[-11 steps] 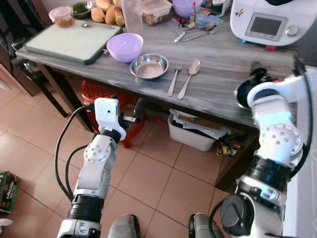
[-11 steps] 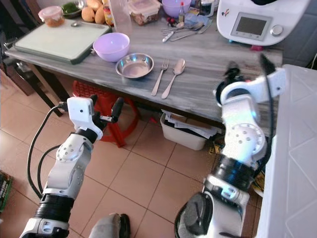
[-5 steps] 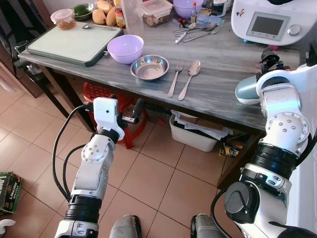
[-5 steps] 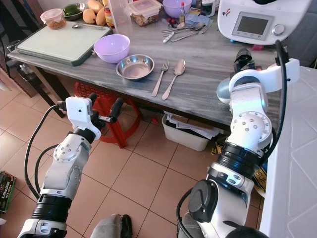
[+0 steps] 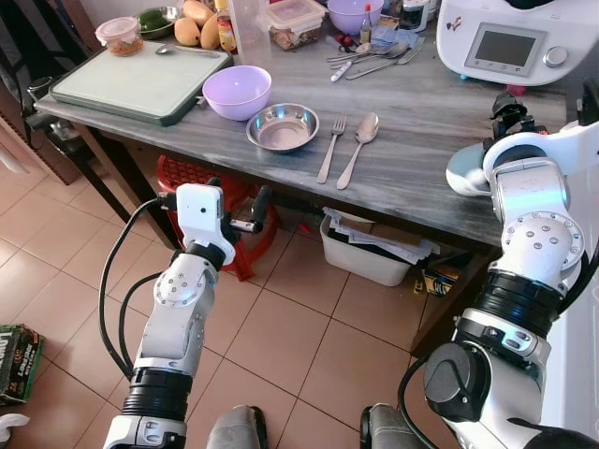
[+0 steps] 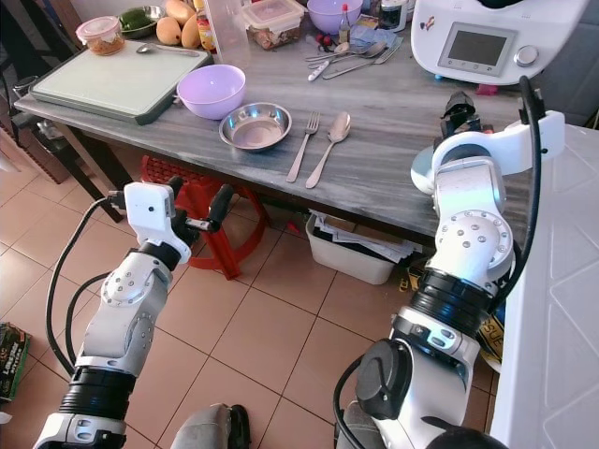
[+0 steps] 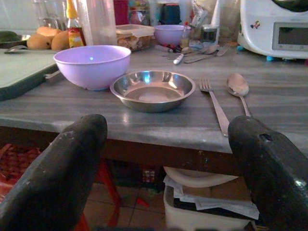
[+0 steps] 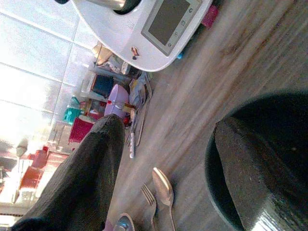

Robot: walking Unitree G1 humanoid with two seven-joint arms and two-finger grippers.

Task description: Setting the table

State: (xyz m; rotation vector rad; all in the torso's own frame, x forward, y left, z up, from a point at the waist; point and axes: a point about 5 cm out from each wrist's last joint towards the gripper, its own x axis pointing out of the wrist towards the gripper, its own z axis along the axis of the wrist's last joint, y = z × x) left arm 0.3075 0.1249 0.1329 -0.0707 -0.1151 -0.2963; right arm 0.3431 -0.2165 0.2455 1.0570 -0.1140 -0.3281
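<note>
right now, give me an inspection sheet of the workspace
surface: grey wood-grain table, things spread across it.
job's things: steel bowl, lilac bowl beside it, fork and spoon side by side; dark bowl at the near edge.
clutter: cutting board, food containers, fruit, loose cutlery at the back, white kitchen machine.
grippers: left pincer open, just off the table edge, facing the steel bowl; right pincer at the dark bowl, one finger inside it.
cables: black cable looping along the left arm.
surroundings: tiled floor, red stool and white bin under the table.
</note>
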